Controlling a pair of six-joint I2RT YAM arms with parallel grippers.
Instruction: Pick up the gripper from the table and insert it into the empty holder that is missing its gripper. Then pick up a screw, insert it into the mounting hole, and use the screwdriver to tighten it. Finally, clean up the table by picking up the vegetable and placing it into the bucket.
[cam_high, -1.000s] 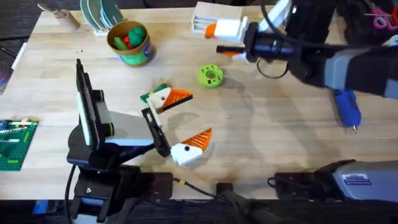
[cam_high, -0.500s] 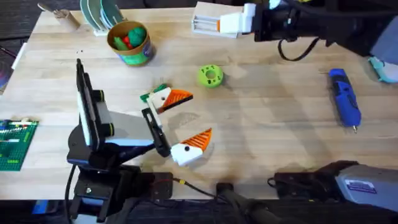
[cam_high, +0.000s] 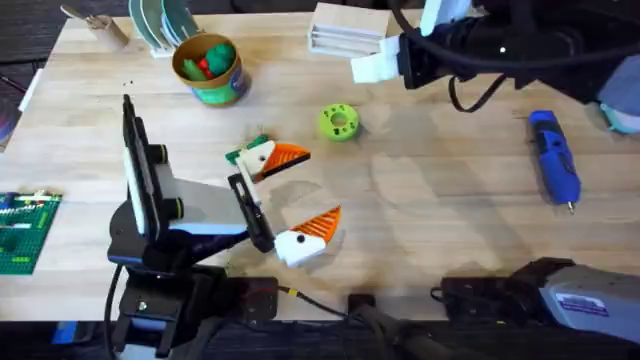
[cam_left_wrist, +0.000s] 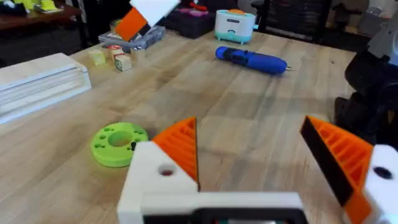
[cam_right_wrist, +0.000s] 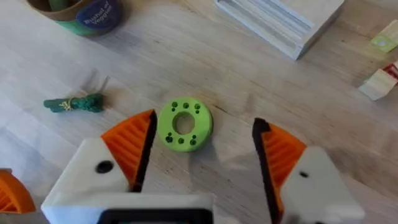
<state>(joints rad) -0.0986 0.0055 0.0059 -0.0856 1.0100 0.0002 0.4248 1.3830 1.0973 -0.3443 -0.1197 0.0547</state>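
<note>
On the wooden table (cam_high: 440, 210) in the overhead view, the bucket (cam_high: 208, 68) stands at the upper left with red and green toy pieces inside, just beside a rack of plates (cam_high: 160, 22) at the top edge. A white slatted block (cam_high: 345, 28) lies at top centre, a bright green ring-shaped disc (cam_high: 338, 122) just below it, and a green circuit-patterned board (cam_high: 25, 232) at the left edge. The blue screwdriver (cam_high: 555, 168) lies at the right, bit pointing toward the lower frame, with bare table around it.

The left gripper (cam_high: 290, 200) sits at centre, its orange-padded fingers spread with nothing between them. The vegetable (cam_high: 240, 154) lies touching or just beside its upper finger, partly hidden by it; the right wrist view shows the vegetable (cam_right_wrist: 76, 103) on bare wood, left of the disc (cam_right_wrist: 184, 124).

The right gripper (cam_high: 378, 64) hangs at the upper middle, beside the slatted block. Compared with half a second ago it has shifted down, off the block, so the block's front now shows. Its own camera shows both orange pads (cam_right_wrist: 127, 149) wide apart, empty, with the disc seen between them. The screwdriver is well apart from it, to the lower right; the vegetable lies well to its lower left.
</note>
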